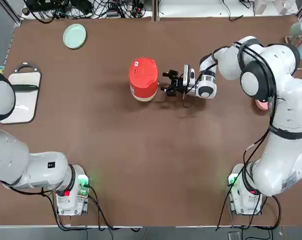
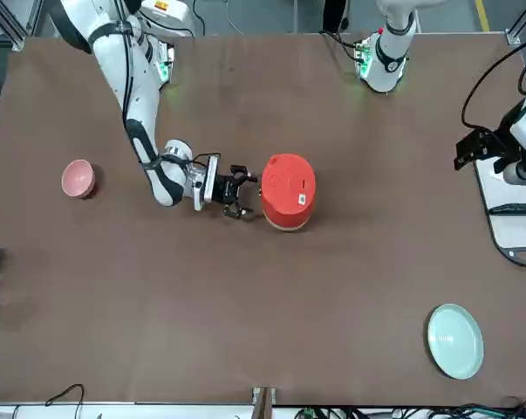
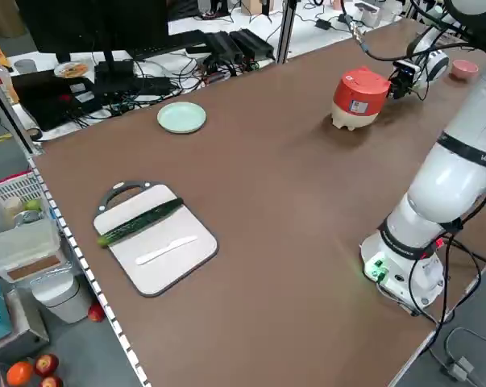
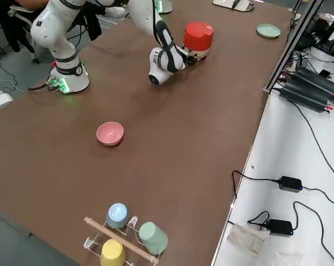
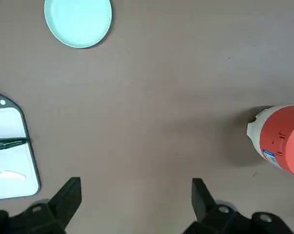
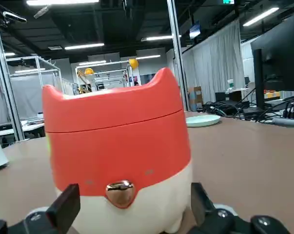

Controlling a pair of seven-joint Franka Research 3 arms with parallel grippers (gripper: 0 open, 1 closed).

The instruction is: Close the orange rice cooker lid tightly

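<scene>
The orange rice cooker (image 1: 149,89) sits upright on the table (image 1: 140,150) in the top view, a little above the middle, with its lid (image 1: 142,71) down over it. My right gripper (image 1: 164,82) is just beside it at three o'clock, level with its side. In the front view I come in from nine o'clock of the cooker, while my left gripper (image 2: 468,155) idles at three o'clock by the cutting board (image 2: 514,229). In the left side view the cooker stands towards one o'clock, its lid lying level with nothing propping it. In the right side view I am at about seven o'clock of it, low down, not above the lid. In the left wrist view my idle pincer is spread around nothing. In the right wrist view my working pincer is spread too, pinching nothing, and between lid and body I see only a thin, even seam above the metallic button (image 6: 120,193). So I judge the closing all but done; whether the latch has caught I cannot tell, so a firm press on top may remain.
</scene>
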